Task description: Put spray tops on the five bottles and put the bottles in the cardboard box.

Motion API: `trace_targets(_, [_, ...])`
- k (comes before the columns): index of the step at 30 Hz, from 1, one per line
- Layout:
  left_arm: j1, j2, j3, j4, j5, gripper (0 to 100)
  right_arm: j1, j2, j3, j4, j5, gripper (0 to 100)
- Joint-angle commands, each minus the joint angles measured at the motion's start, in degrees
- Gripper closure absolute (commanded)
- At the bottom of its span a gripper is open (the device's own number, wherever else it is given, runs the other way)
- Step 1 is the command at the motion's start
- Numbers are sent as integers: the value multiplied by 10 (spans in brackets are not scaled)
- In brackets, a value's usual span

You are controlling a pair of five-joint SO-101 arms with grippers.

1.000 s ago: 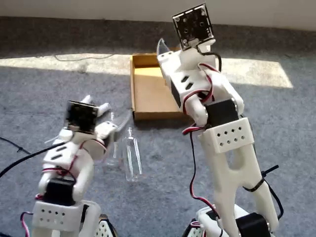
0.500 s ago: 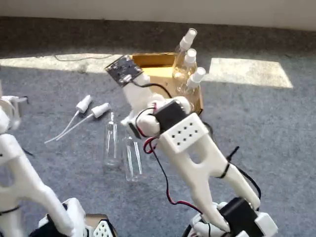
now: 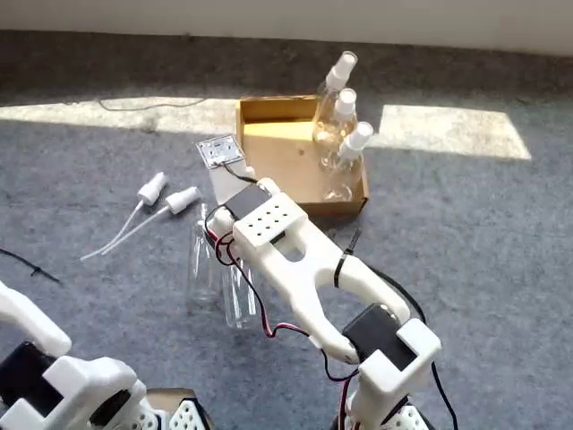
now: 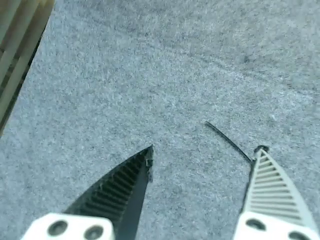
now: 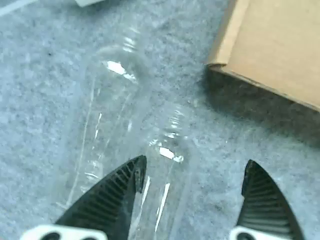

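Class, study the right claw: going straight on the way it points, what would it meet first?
Probably the nearer clear bottle, framed by the open right claw; depth is unclear, so it might reach the carpet beside it instead.

Cardboard box (image 3: 286, 161): left part free to drop into, right side taken by three capped bottles (image 3: 338, 134) standing close together. R gripper (image 5: 192, 195) spread wide over one uncapped bottle (image 5: 167, 175) lying on the carpet (image 4: 125, 60); second uncapped bottle (image 5: 102, 120) lies just beside it, crowding the dark finger's side. Box corner sits near both necks. Spray tops (image 3: 168, 194) lie apart w/ room around. L gripper (image 4: 205, 150) spread over open carpet, thin cable tie (image 4: 227, 140) below
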Motion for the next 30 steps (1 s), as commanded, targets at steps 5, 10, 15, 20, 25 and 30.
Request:
trace_targets(5, [-1,-5,95,-138,-4,709,-19,-3,-23,-26,-10,735])
trace_targets(10, [-4,-5,100,-143,-4,709,-39,-3,-14,-13,-12,735])
trace_targets(15, [-5,-5,100,-142,-4,709,-37,-3,12,-8,-14,735])
trace_targets(20, [-5,-5,100,-142,-4,709,-36,-3,36,-10,-14,735])
trace_targets(25, [-5,-5,100,-142,-4,709,-36,-2,36,-10,-14,735])
trace_targets(30, [-5,-5,100,-142,-4,709,-29,-1,44,-13,-14,735])
